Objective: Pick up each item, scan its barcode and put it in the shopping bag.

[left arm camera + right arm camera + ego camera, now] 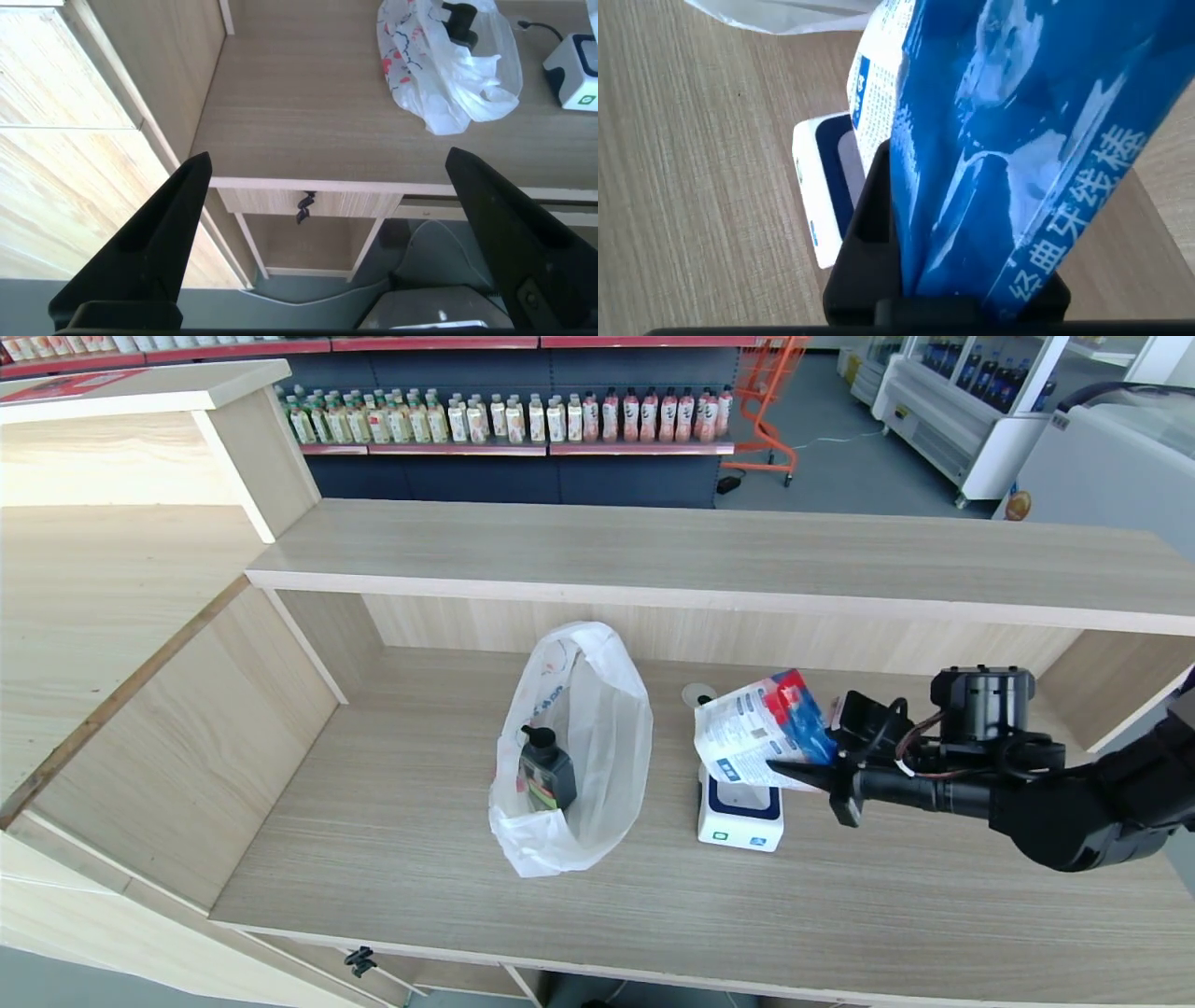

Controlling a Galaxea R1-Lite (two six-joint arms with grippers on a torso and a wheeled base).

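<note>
My right gripper (805, 758) is shut on a blue, white and red packet (761, 726), which it holds tilted just above the white scanner (739, 814) with its blue top. In the right wrist view the blue packet (1018, 159) sits against a black finger (868, 224), with the scanner (827, 191) below. A white plastic shopping bag (597, 728) stands open left of the scanner, and a dark pump bottle (546, 775) is inside it. My left gripper (327, 215) hangs open and holds nothing, above and in front of the desk's front edge, far from the bag (439, 65).
The wooden desk (420, 859) has a raised counter shelf (709, 555) behind it and a side wall on the left. A small round white disc (698, 693) lies behind the scanner. A black key (304, 205) hangs under the front edge.
</note>
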